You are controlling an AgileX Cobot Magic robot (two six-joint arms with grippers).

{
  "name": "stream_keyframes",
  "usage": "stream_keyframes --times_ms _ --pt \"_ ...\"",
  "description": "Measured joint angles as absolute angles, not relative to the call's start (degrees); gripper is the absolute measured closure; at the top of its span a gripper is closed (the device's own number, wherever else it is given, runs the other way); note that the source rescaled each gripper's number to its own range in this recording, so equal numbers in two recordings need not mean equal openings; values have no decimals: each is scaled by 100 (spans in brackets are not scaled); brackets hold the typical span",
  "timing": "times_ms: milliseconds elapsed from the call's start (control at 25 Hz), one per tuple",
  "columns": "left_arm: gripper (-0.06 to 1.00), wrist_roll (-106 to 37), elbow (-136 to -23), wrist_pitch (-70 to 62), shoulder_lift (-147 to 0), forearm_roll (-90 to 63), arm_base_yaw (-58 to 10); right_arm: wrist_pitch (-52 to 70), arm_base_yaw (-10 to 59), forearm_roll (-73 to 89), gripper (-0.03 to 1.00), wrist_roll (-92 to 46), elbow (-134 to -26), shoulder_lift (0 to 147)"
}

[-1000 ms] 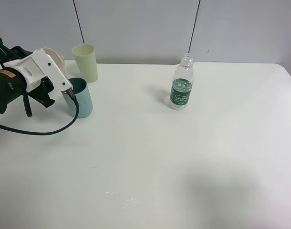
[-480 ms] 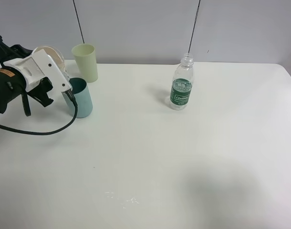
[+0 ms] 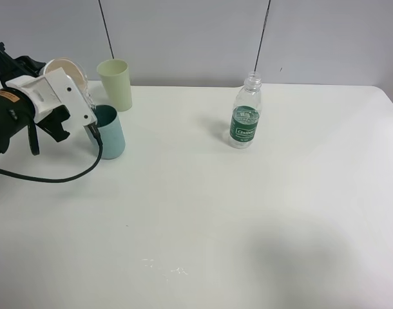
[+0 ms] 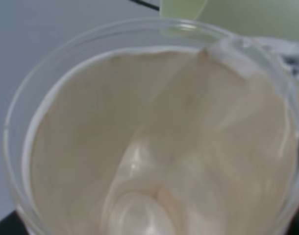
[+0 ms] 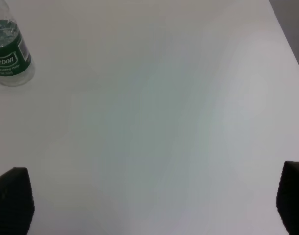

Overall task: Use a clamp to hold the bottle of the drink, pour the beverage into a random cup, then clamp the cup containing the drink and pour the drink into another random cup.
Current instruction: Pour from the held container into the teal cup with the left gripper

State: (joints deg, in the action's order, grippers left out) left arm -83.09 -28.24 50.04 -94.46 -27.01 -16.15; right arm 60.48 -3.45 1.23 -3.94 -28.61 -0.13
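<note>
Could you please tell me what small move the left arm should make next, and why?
Probably tip the pale cup a little further. It is clamped in the left jaws, tilted close above the teal cup, so the pour looks unfinished; how much drink remains inside I cannot tell.

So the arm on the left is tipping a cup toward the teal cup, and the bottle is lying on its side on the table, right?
Not quite. The bottle is not lying on its side: it stands upright on the table, as the exterior high view shows. The rest is right: the arm on the left holds the held cup tipped toward the teal cup.
</note>
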Motion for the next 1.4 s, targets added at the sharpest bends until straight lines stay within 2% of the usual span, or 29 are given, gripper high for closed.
stream_keyframes --times_ms 1400 --pt "91 -9215 -2824 5086 -9441 -2668 -1615 6048 -345 123 -3 -399 -2861 -13"
